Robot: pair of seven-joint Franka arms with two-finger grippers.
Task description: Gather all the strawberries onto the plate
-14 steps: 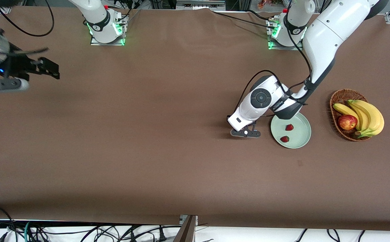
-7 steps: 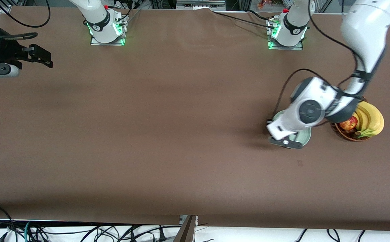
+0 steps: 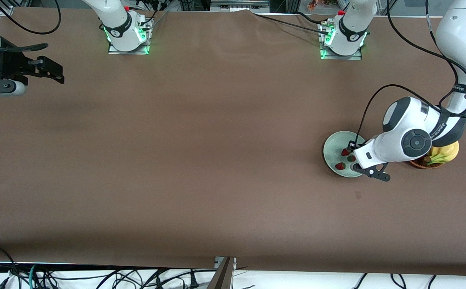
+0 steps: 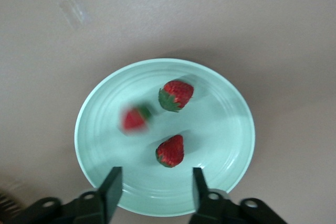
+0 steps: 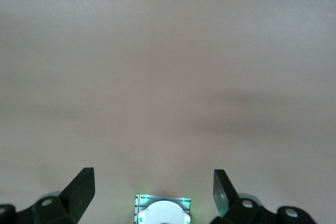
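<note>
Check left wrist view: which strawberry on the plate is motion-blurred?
The strawberry on the left; the other two look sharp.

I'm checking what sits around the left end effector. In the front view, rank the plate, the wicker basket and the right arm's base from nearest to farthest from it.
1. plate: directly under the left end effector.
2. wicker basket: beside the plate, mostly hidden by the arm.
3. right arm's base: toward the table's right-arm end.
</note>
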